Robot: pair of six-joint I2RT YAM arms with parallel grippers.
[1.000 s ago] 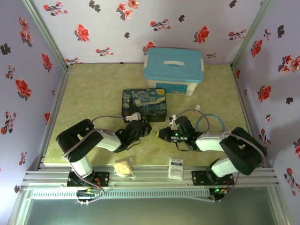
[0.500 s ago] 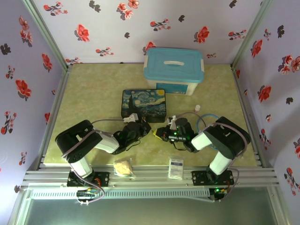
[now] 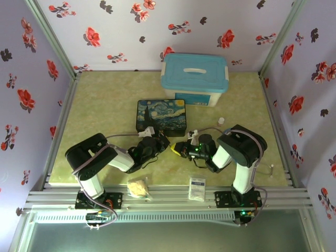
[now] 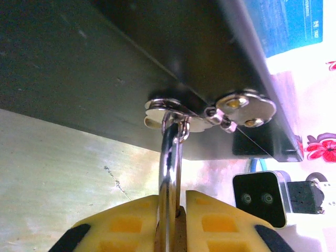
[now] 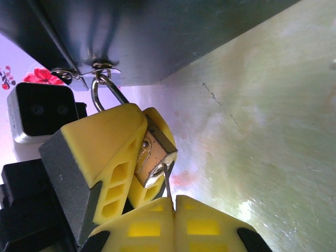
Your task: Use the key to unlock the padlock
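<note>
Brass-gold padlock [image 5: 153, 153] with a silver shackle; thin dark metal key [image 5: 167, 182]. Yellow fingers on left gripper [image 4: 171, 212] and right gripper [image 5: 174, 202]. Frame centre: rectangular tin box [image 3: 161, 115], blue swirled night-sky painting. Lilac walls [image 3: 131, 31], red flowers.

Robot test booth: floral-papered walls [image 3: 126, 21], aluminium frame rail [image 3: 168, 202], green tabletop [image 3: 105, 105].

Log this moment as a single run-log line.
left hand: shut on padlock | right hand: shut on key | key: tip at padlock's keyhole face | padlock: hanging on painted box clasp
</note>
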